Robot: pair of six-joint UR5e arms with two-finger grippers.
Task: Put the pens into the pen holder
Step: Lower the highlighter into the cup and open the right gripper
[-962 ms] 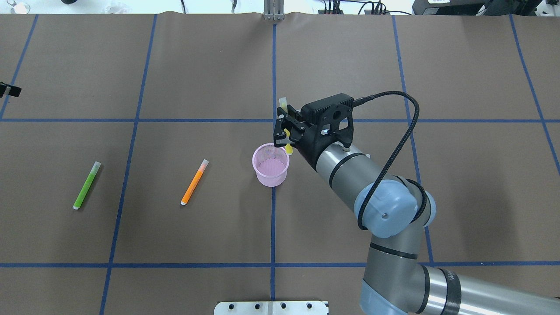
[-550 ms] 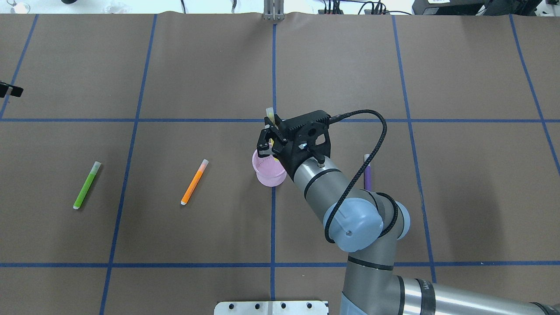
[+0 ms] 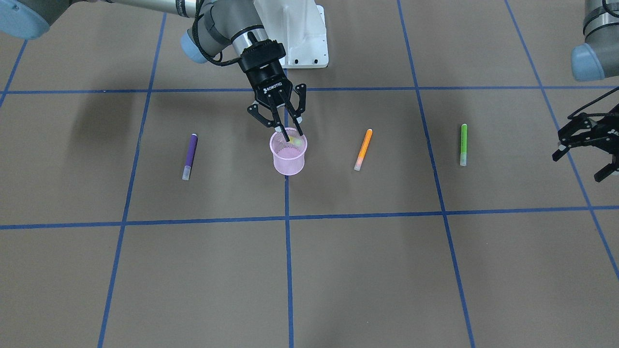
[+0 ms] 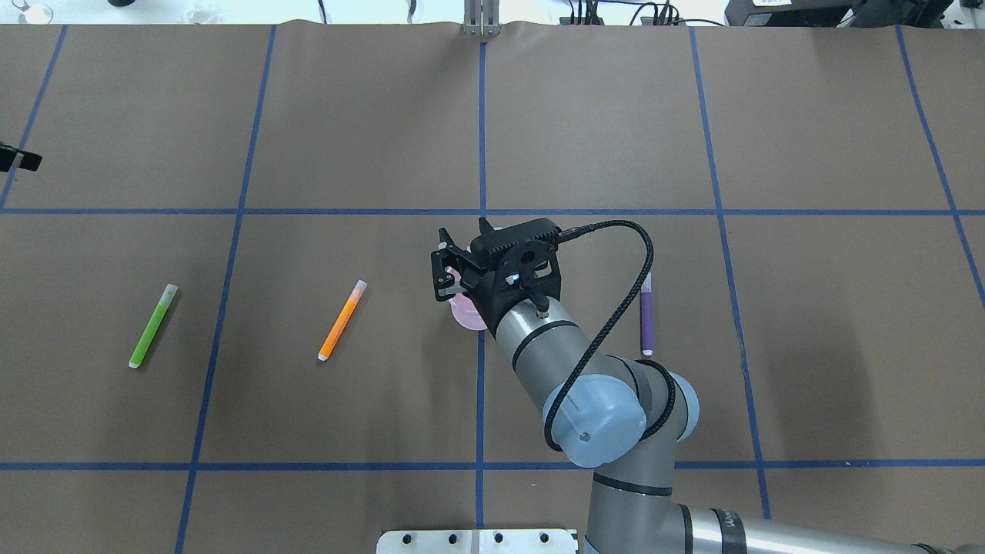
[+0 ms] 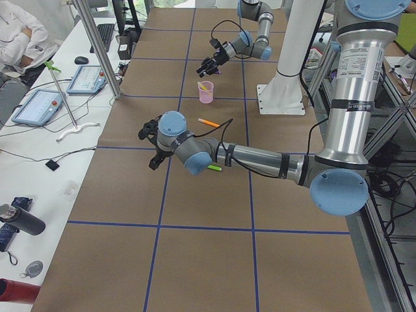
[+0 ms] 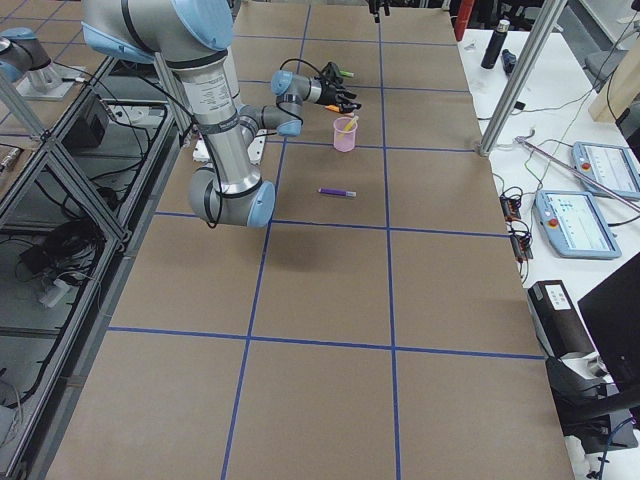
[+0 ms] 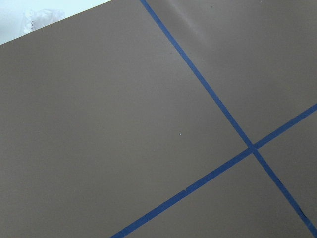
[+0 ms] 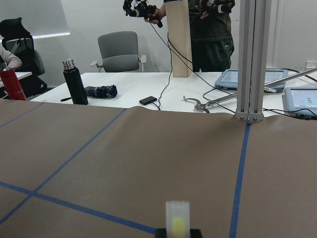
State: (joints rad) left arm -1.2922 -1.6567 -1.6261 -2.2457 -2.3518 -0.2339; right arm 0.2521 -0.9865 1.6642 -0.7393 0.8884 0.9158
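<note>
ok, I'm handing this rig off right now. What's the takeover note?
Right tool: open at the mouth of the pen holder, gripping nothing.
Left tool: open and empty, out on the robot's far left, past the green pen.
Done: the yellow pen is in the holder, leaning.
Left: the purple pen lies flat on the right arm's side. The orange pen and green pen lie flat on the left arm's side, orange nearer the holder. All three need to go in.
</note>
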